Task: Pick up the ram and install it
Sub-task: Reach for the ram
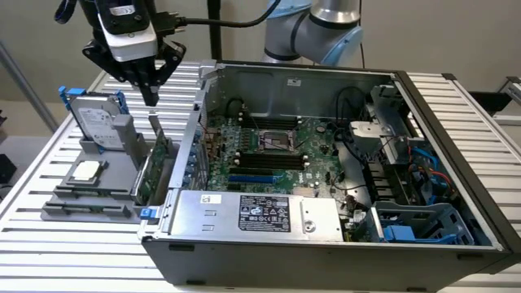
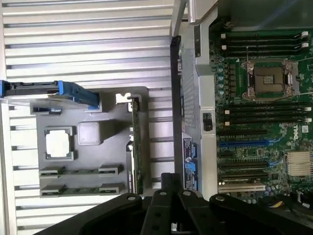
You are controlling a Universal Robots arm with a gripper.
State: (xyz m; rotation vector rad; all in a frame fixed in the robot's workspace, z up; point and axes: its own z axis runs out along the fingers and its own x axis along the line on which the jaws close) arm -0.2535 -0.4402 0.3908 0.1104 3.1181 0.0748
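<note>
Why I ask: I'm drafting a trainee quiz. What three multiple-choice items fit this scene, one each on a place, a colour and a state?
1. The black gripper hangs: A) over the grey plastic tray; B) inside the computer case; C) over the power supply.
2. The upright silver hard drive's side rails are: A) red; B) blue; C) yellow.
3. The thin green ram sticks are: A) in the jaws; B) in motherboard slots; C) lying in the tray.
Answers: 1A, it hangs above the tray; 2B, blue shows at both edges; 3C, both rest in tray slots.
</note>
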